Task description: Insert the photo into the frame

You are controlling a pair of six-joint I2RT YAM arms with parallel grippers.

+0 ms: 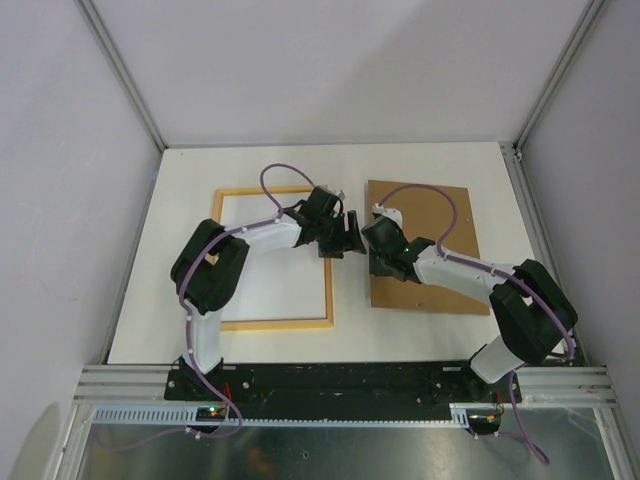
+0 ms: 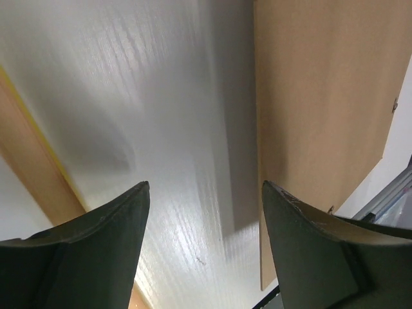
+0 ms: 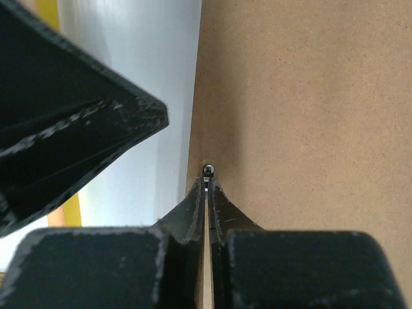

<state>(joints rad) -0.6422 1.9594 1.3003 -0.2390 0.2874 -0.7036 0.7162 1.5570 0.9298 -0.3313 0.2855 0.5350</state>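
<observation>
The frame point(image 1: 275, 322) lies back up at the table's left, pale wood with a yellow edge point(image 2: 35, 174); its inside shows plain white. The photo's picture shows in no view. My left gripper point(image 1: 347, 236) is open and empty, hovering over the white strip between the frame and the brown backing board point(image 1: 425, 245); its fingers stand wide apart in the left wrist view point(image 2: 206, 187). My right gripper point(image 1: 375, 245) is shut at the board's left edge, pinching a small metal tab point(image 3: 207, 170) there in the right wrist view point(image 3: 207, 183).
The backing board point(image 2: 322, 96) is at the right of the table, its left edge lifted a little. The two grippers nearly touch; the left gripper's finger point(image 3: 77, 116) fills the upper left of the right wrist view. Grey walls and metal posts point(image 1: 120, 70) enclose the table.
</observation>
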